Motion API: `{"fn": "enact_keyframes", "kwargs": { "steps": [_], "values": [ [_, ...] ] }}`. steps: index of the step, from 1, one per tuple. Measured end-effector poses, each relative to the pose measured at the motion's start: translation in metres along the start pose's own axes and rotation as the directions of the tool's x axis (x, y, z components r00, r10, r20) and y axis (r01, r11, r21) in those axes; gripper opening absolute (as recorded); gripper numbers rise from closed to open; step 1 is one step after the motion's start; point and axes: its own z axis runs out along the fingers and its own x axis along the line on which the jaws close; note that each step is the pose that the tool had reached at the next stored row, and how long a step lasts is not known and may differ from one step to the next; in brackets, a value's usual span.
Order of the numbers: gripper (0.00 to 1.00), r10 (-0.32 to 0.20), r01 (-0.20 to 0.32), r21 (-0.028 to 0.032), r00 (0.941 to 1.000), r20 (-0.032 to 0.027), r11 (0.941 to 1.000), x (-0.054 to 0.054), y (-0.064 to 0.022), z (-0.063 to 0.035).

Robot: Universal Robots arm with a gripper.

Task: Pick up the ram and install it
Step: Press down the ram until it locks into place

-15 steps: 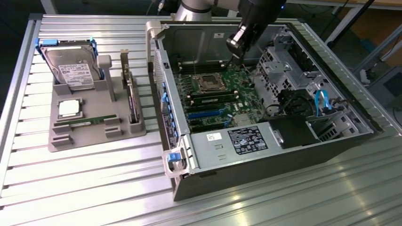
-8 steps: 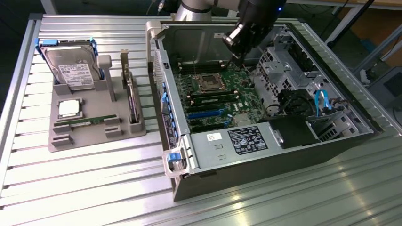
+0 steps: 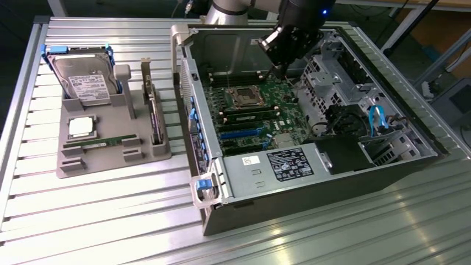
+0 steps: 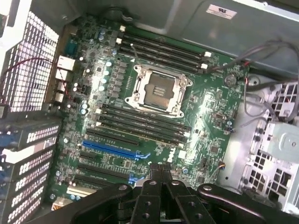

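One ram stick (image 3: 99, 142), thin and green, lies flat in the front holder of the grey tray (image 3: 110, 163) at the exterior view's left. A second green stick (image 3: 250, 115) appears seated in a memory slot just below the processor socket (image 3: 243, 96) inside the open computer case (image 3: 309, 165). My gripper (image 3: 282, 67) hangs over the motherboard (image 4: 117, 93) at the back of the case, far from the tray. In the wrist view the fingertips (image 4: 160, 171) press together with nothing between them, above the dark memory slots (image 4: 140, 123) and the blue card slot (image 4: 112, 149).
On the tray stand a hard drive (image 3: 81, 77), a square silver processor (image 3: 81, 126) and an upright expansion card (image 3: 152, 110). The case walls, the drive cage (image 3: 331, 83) and loose cables (image 4: 261, 56) hem in the motherboard. Ribbed metal table (image 3: 110, 221) surrounds everything.
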Motion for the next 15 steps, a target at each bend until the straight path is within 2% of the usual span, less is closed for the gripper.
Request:
{"fn": "enact_keyframes", "kwargs": {
  "steps": [4,8,11,15],
  "values": [
    [0.1,0.057,-0.057,0.0037,0.9984,-0.0001,0.9983,0.0,0.0,0.0005],
    [0.1,0.118,-0.118,0.0077,0.993,0.0001,0.993,0.0003,0.0,0.0011],
    [0.1,0.151,-0.151,0.0099,0.9885,0.0002,0.9885,0.001,0.0002,0.0015],
    [0.1,0.206,-0.206,0.0135,0.9786,0.0007,0.9785,0.0025,0.0006,0.0022]
  ]
}}
